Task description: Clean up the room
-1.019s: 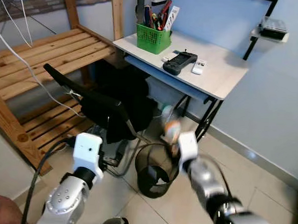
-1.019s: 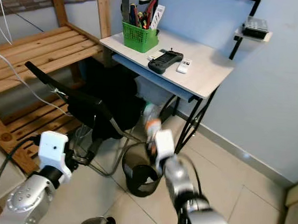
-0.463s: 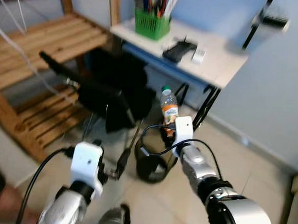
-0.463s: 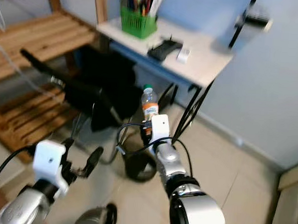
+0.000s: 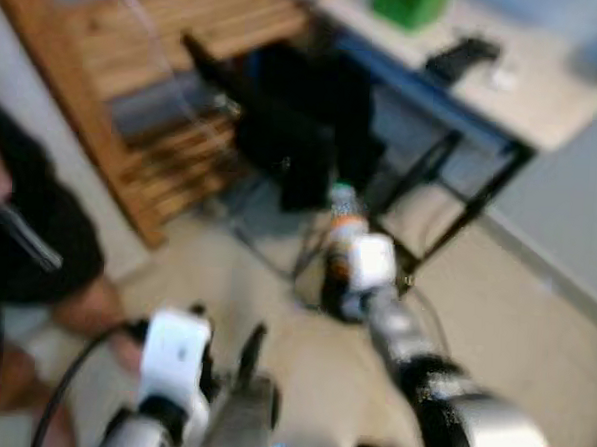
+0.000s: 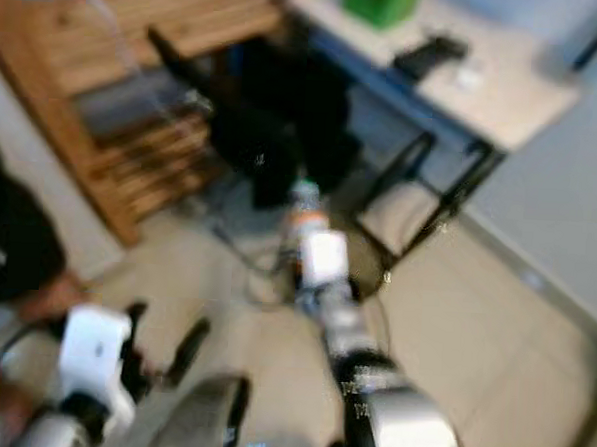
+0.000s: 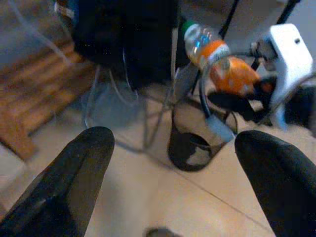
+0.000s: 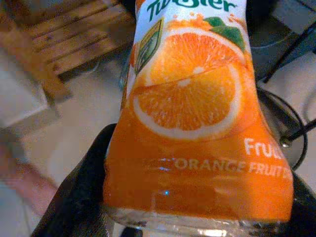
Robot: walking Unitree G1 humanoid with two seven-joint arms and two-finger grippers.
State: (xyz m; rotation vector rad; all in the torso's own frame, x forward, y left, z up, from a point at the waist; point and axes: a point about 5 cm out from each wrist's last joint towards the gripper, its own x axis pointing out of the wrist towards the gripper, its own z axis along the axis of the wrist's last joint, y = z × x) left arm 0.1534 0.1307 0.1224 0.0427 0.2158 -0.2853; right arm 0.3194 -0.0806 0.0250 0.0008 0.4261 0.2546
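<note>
The right gripper (image 7: 256, 101) is clamped on an orange juice bottle (image 8: 190, 123), its black fingers (image 8: 79, 197) pressed against the label's sides, and holds it upright just above the black wire wastebasket (image 7: 197, 143) on the floor. The left gripper (image 7: 173, 163) hangs lower with its fingers spread wide apart and nothing between them, aimed toward the basket from the robot's 7 o'clock side. The main risk, as I judge it, is a miss: the head views are smeared by camera motion, and if the body is swaying when the bottle is let go, it could strike the rim, tip the light basket or roll off under the desk. A cable (image 7: 207, 89) looping by the bottle might also snag it. The floor is pale tile (image 5: 533, 336), smooth enough for a dropped bottle to roll. At 12 o'clock beyond the basket sits a dark chair or bag (image 5: 303, 134), at 1 o'clock a light desk (image 5: 526, 90) with a green pen basket (image 5: 410, 4), at 11 o'clock a slatted wooden frame (image 5: 158, 36). A person in dark clothing (image 5: 27, 239) stands at 9 o'clock
</note>
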